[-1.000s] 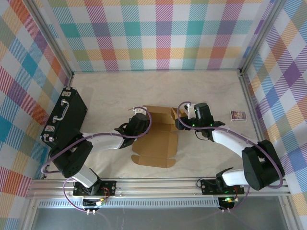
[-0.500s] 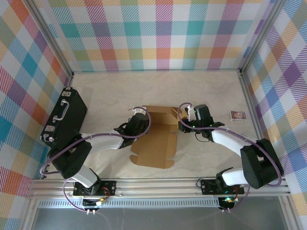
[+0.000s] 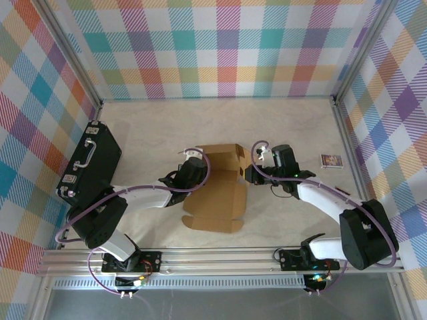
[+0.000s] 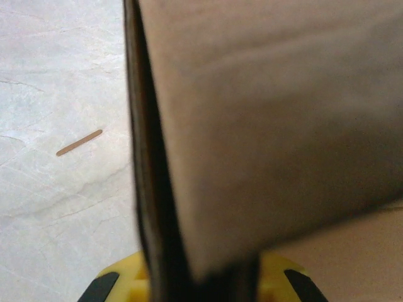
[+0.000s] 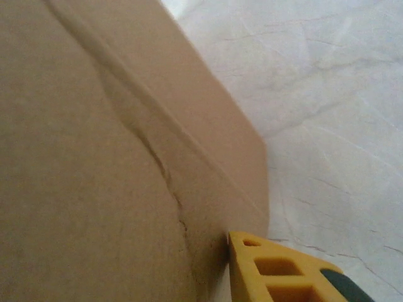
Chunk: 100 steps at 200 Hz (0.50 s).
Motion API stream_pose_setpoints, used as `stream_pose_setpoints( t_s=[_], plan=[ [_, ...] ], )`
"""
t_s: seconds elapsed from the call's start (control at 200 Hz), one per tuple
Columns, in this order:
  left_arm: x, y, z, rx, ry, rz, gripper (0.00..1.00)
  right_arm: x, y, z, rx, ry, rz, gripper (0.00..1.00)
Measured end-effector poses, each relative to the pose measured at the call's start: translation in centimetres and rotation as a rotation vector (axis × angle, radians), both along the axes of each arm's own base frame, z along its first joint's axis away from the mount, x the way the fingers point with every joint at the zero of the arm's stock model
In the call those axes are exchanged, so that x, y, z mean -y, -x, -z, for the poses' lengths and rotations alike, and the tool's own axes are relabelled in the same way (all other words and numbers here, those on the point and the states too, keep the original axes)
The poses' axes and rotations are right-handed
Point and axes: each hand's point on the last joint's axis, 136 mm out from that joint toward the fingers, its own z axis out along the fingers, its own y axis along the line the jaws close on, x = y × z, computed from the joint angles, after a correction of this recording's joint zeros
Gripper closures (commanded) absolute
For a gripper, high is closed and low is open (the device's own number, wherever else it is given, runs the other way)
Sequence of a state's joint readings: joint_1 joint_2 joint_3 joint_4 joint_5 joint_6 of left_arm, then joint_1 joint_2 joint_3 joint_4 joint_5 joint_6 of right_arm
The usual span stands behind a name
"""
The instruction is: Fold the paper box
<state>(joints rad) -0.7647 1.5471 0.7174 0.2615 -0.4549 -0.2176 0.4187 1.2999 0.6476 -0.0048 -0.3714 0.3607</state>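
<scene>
We see the paper box (image 3: pixel 217 190) mid-table, still mostly a flat brown sheet w/ its flaps spread. Its near end lies flat toward the arm bases. The far end, between the two hands, looks partly lifted, w/ a panel standing up along the back.

The left hand (image 3: pixel 195 167) is at the box's left edge, and the right hand (image 3: pixel 249 172) is at its right edge, roughly opposite. Both arms reach in low from the near rail.

Left wrist cam: a cardboard panel stands v. close to the lens, blurred, w/ its dark cut edge running top to bottom. That edge drops between two yellow fingers (image 4: pixel 123 283) at the bottom of frame, one on each side of the card. The card hides the gap, so we can't tell if the left hand is clamped on it or just straddling it. A thin brown sliver (image 4: pixel 79 143) lies on the table (image 4: pixel 56 69) to the left, apart from the box.

Right wrist cam: cardboard w/ a crease line takes up the left of the frame. One yellow finger (image 5: pixel 277 270) sits right against the panel's lower edge. The other finger is hidden behind the card, so we can't tell the right hand's state either.

Elsewhere on the table, a black case (image 3: pixel 90 163) w/ a handle sits by the left wall, well apart from the box. A small printed packet (image 3: pixel 331 161) lies near the right wall, beyond the right wrist.
</scene>
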Motion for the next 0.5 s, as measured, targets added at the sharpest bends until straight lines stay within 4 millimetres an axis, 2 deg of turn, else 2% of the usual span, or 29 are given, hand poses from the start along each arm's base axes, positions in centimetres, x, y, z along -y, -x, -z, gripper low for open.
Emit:
stream_pose_setpoints(
  t_s=[0.23,0.29,0.365,0.5],
  plan=[
    [0.2,0.0,-0.2,0.003,0.003,0.002,1.0,0.0,-0.3,0.2,0.012,0.002,0.007,0.71],
    [0.1,0.0,-0.1,-0.001,0.0,0.003,1.0,-0.2,-0.5,0.7,0.005,-0.002,0.003,0.68],
    [0.0,0.2,0.1,-0.01,-0.009,0.003,1.0,-0.7,-0.6,1.0,-0.001,-0.024,-0.018,0.58],
    [0.1,0.2,0.1,-0.012,-0.008,0.003,1.0,-1.7,-0.5,0.3,0.026,-0.075,-0.07,0.57]
  ],
)
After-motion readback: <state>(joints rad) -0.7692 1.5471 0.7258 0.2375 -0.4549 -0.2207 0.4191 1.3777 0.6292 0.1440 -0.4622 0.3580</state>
